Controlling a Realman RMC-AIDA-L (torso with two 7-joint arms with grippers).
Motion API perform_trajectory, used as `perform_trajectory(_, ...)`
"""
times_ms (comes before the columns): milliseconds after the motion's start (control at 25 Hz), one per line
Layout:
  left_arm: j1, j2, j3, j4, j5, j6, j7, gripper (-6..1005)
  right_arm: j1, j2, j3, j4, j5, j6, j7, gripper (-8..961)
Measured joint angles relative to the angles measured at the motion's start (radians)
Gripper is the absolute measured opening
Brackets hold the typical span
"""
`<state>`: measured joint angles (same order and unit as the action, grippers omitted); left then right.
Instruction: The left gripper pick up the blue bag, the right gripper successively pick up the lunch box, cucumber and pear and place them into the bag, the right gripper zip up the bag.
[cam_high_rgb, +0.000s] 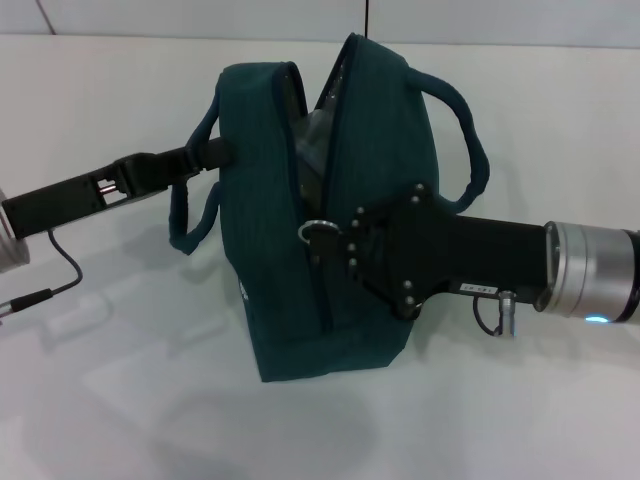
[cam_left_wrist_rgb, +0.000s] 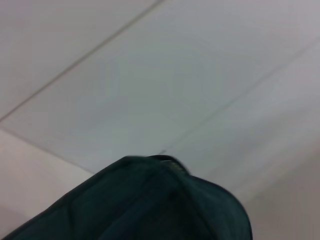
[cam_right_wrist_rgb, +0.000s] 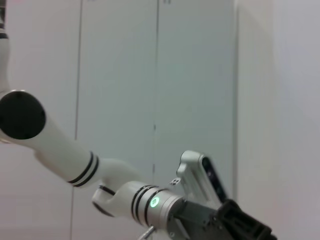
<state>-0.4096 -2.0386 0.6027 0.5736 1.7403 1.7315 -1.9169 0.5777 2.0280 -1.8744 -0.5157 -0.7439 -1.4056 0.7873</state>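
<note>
Head view: the dark teal fabric lunch bag (cam_high_rgb: 300, 240) with two loop handles is being held up near the centre of the white worktop (cam_high_rgb: 120, 400). One handle is being pinched by the left tool (cam_high_rgb: 210, 153), a black two-fingered claw reaching in from nine o'clock. The right tool (cam_high_rgb: 340, 242), a black claw on a silver-cuffed arm coming from three o'clock, is being held at the metal ring pull on the bag's side; whether the ring is being gripped cannot be told. The zipper is being left open above the pull, with silver lining showing at twelve o'clock. No lunch box, cucumber or pear is being shown outside the bag, so packing is judged done and zipping judged under way.
</note>
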Motion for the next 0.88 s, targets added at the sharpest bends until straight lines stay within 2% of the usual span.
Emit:
perform_trajectory(160, 0.007, 0.000, -0.008, 0.001, -0.003, 0.030, 0.104, 187, 0.010, 0.000, -0.016, -0.001, 0.001, 0.005, 0.000, 10)
perform_trajectory(360, 0.057, -0.006, -0.073, 0.001, -0.006, 0.036, 0.260, 248, 0.011, 0.000, -0.016, 0.003, 0.003, 0.012, 0.000, 10)
perform_trajectory(520, 0.113, -0.013, -0.092, -0.003, -0.006, 0.057, 0.379, 428, 0.011, -0.001, -0.008, 0.002, 0.006, 0.021, 0.003, 10)
perform_trajectory(680, 0.164, -0.037, -0.086, -0.016, 0.009, 0.071, 0.475, 575, 0.016, -0.002, 0.002, -0.030, 0.007, 0.013, 0.004, 10)
perform_trajectory(760, 0.179, -0.047, -0.083, -0.045, 0.014, 0.073, 0.527, 642, 0.019, -0.002, 0.009, -0.051, 0.008, 0.016, 0.000, 10)
perform_trajectory(880, 0.181, -0.048, -0.062, -0.103, 0.017, 0.076, 0.580, 727, 0.028, -0.001, 0.044, -0.068, 0.008, 0.021, -0.004, 10)
